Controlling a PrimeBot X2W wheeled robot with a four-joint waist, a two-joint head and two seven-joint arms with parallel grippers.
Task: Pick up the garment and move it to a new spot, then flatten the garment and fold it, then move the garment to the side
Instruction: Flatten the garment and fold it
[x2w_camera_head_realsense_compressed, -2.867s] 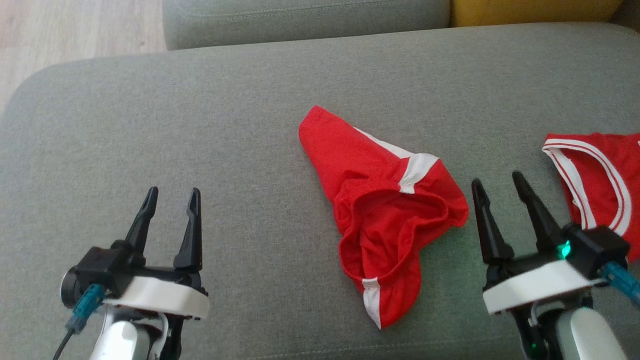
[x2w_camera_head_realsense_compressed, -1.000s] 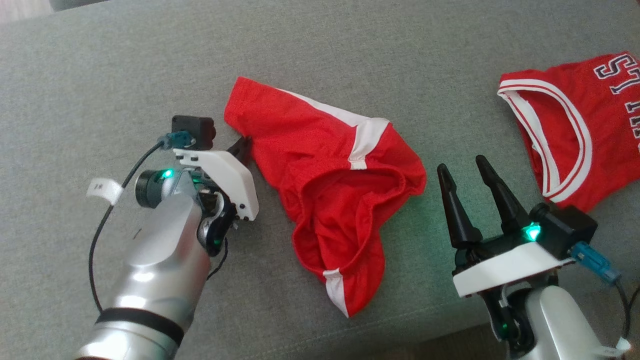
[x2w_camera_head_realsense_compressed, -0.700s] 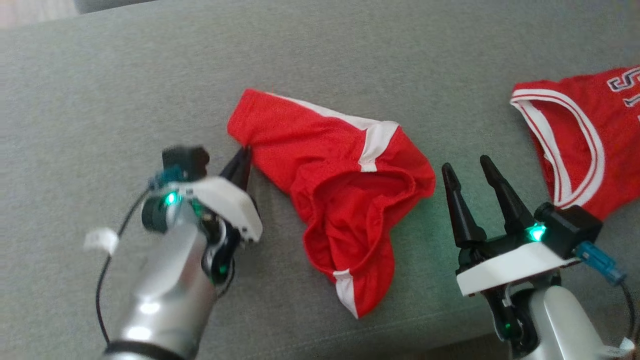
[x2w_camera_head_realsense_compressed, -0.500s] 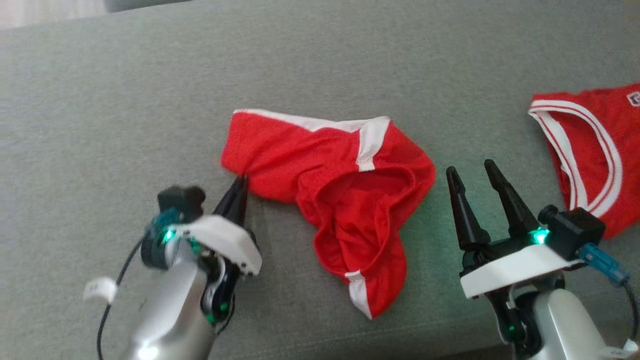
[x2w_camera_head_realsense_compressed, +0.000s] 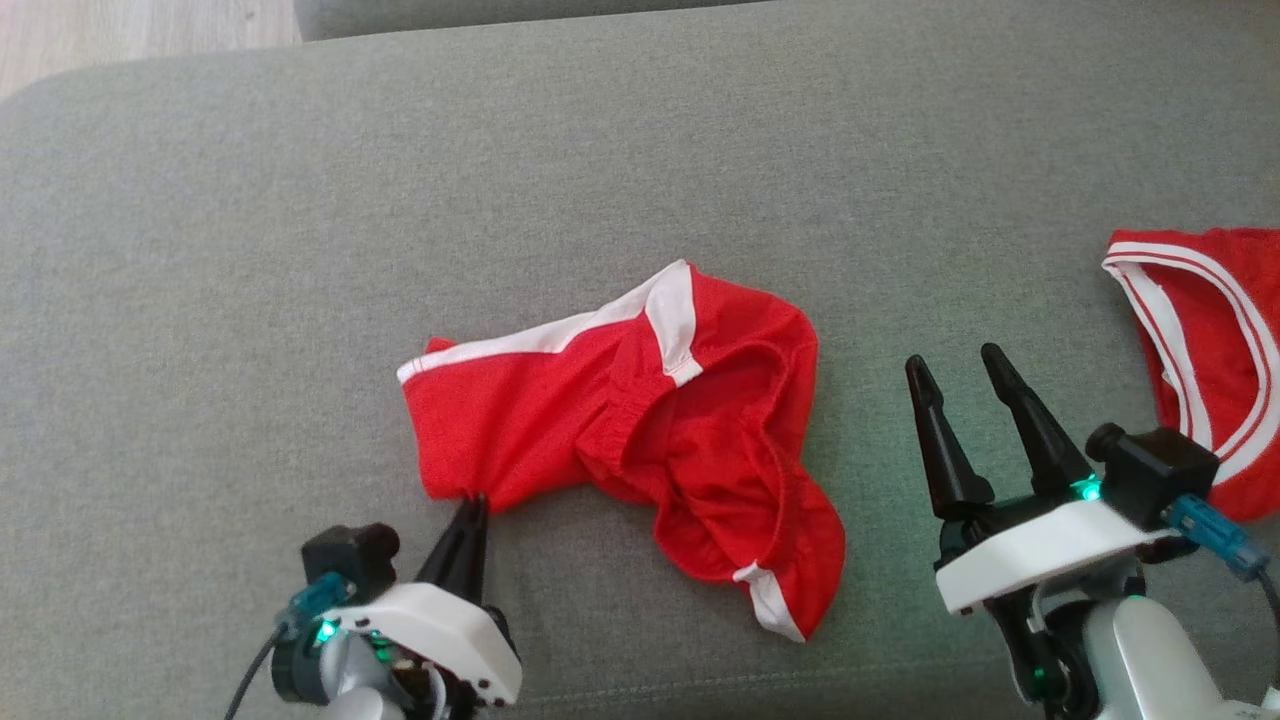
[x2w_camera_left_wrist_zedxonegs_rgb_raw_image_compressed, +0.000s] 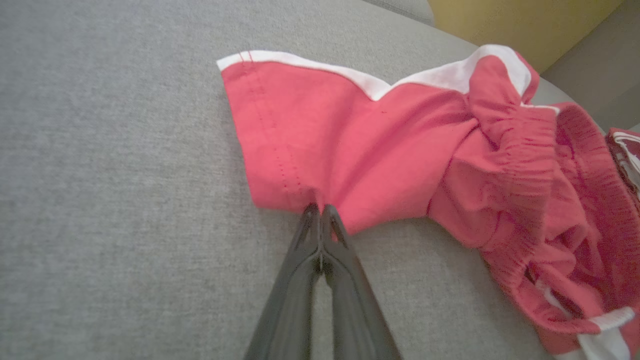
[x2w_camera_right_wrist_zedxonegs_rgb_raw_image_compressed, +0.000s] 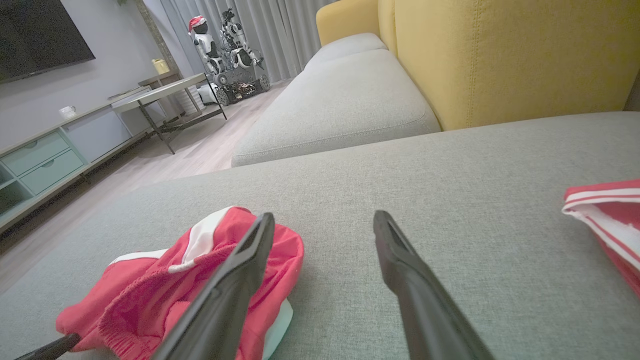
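Progress sits at the first step. The left end effector (x2w_camera_head_realsense_compressed: 468, 503) is pinched tight on the hem of one leg of the garment (x2w_camera_head_realsense_compressed: 620, 420), a pair of red shorts with white trim, at their near left corner. The rest of the shorts lies bunched on the grey sofa cushion (x2w_camera_head_realsense_compressed: 300, 230), with the waistband rumpled and gaping and the other leg trailing toward the cushion's front. As far as I can judge, nothing is lifted clear, since the cloth drapes onto the cushion straight from the pinch point. The move to a new spot is at best begun, and flattening, folding and setting aside are all left to do.

The right end effector (x2w_camera_head_realsense_compressed: 952, 356) hovers with its fingers apart and empty. It is just right of the shorts, between them and a red jersey (x2w_camera_head_realsense_compressed: 1200, 340) that lies at the cushion's right margin.

Open room is generous to the left and on the far side, where the cushion is bare out to its rounded corner, with wood floor (x2w_camera_head_realsense_compressed: 120, 40) beyond. The near side is tight, because the front seam runs close below the trailing leg and both wrists crowd it. The right side is taken by the jersey, so spreading the shorts probably belongs in the middle or left, away from the jersey and the front edge.
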